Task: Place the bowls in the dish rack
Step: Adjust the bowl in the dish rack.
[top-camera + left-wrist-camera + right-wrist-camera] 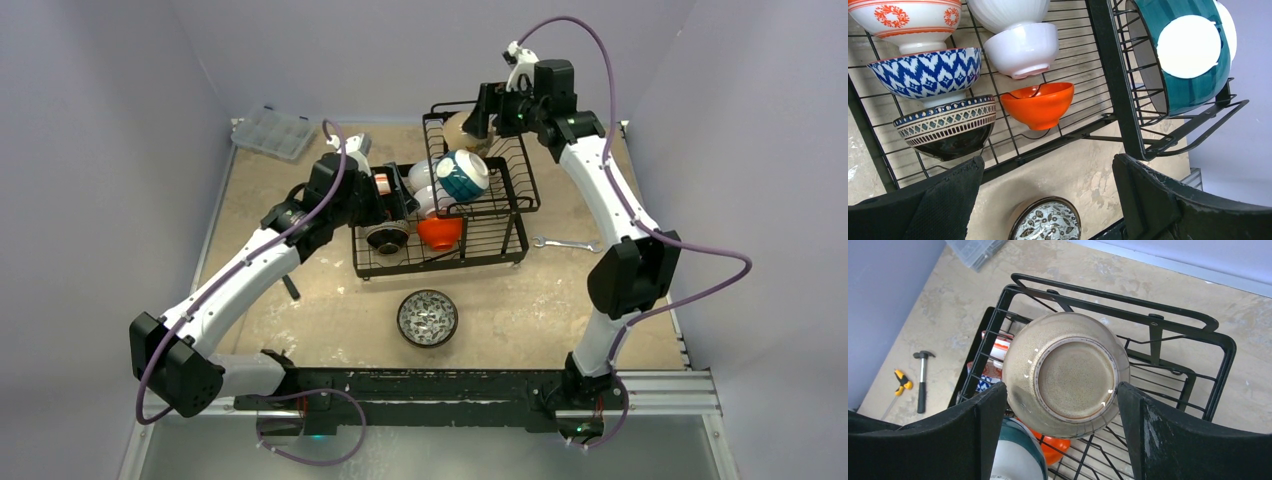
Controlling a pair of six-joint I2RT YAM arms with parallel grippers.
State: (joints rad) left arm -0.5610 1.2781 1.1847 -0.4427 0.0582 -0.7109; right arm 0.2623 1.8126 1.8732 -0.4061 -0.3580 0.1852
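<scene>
Tan bowl [1063,375] sits between the right hand's [1063,390] fingers, foot toward the wrist, over the rack [1115,75]; grip cannot be told. Left hand [1048,161] is wide and empty, a patterned bowl [1045,222] beneath it on the counter [1088,175].

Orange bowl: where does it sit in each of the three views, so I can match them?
Top external: orange bowl at centre, in the dish rack's near side.
Left wrist: centre, on the rack wires.
Right wrist: bottom centre, a sliver under the tan bowl.
Shared landmark: teal bowl.
</scene>
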